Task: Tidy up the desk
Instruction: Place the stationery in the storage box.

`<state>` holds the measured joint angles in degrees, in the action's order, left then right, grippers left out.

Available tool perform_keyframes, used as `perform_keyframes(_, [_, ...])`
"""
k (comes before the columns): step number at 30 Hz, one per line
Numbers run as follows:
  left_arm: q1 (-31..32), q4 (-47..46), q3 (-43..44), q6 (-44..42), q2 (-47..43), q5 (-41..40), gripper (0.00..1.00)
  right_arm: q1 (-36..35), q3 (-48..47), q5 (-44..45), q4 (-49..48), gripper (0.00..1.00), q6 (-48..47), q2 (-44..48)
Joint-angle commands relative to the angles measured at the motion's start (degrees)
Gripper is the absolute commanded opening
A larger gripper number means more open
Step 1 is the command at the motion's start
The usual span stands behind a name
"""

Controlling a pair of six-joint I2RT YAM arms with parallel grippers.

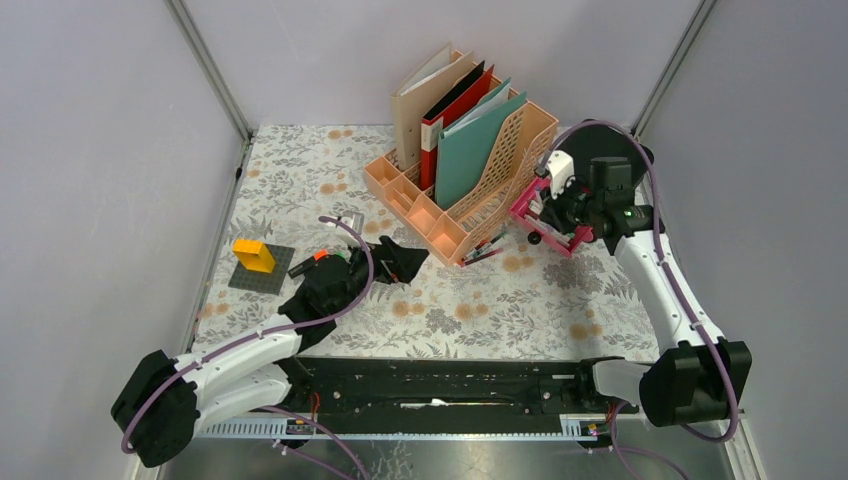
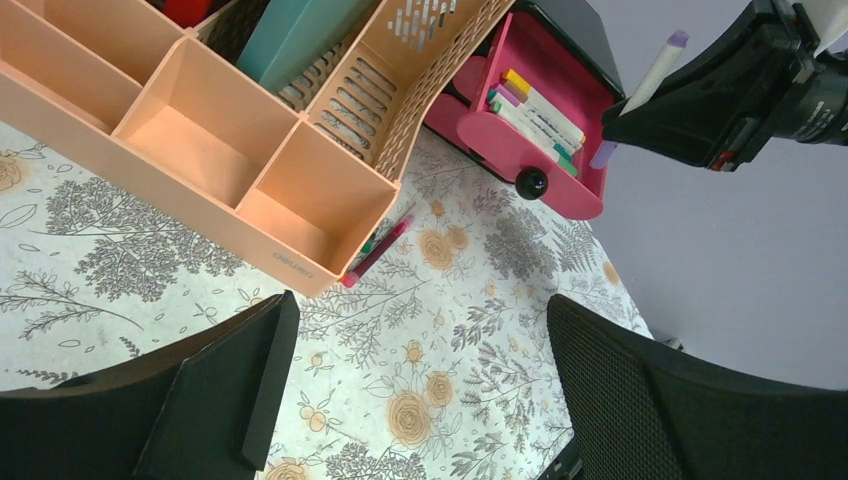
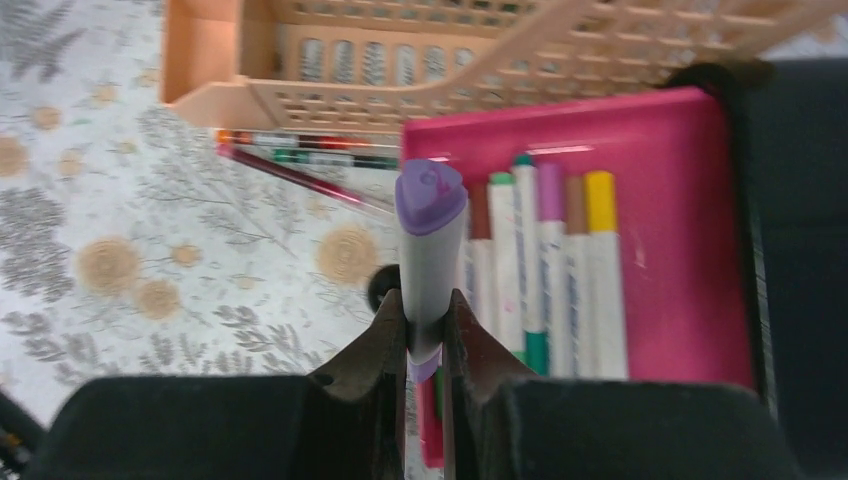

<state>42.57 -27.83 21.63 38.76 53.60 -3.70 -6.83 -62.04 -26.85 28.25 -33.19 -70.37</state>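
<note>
— The desk (image 1: pixel 480 310): where is it seen?
— It is spread beneath both arms, cloth-covered, between grey walls. The peach file rack (image 1: pixel 470 190) is set at its far middle, and a pink drawer (image 3: pixel 680 200) just beside the rack.
— Which step is judged in hand?
— Stowing markers. A purple-capped marker (image 3: pixel 430 240) is pinched by the right gripper (image 3: pixel 425 310) over the drawer, where other markers are laid.
— And the left gripper (image 2: pixel 420 395)?
— It is spread wide with nothing held, near loose pens (image 2: pixel 378 248) at the rack's corner.
— What is called for next?
— Probably the marker is to be lowered beside the others. Whether the rim is cleared cannot be told from the blurred view.
</note>
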Motion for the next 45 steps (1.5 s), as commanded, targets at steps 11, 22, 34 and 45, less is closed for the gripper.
perform_keyframes(11, [-1.05, 0.15, -1.32, -1.73, -2.42, -1.1, 0.99, 3.22, 1.58, 16.88, -7.53, 0.07, 0.76, 1.57])
perform_keyframes(22, [-1.33, -0.23, -1.32, -1.87, -1.72, -0.79, 0.99, 3.48, 5.05, 26.49, -13.85, 0.11, -1.03, 1.13])
perform_keyframes(34, [-1.52, -1.7, -0.89, -1.62, -0.1, 0.41, 0.99, 3.49, 7.09, 34.01, -18.68, 0.39, -4.55, -1.85])
perform_keyframes(45, [-1.79, -0.81, -1.49, -1.79, -1.67, 0.02, 0.99, 3.46, 7.3, 29.98, -17.62, 0.54, -3.2, -0.56])
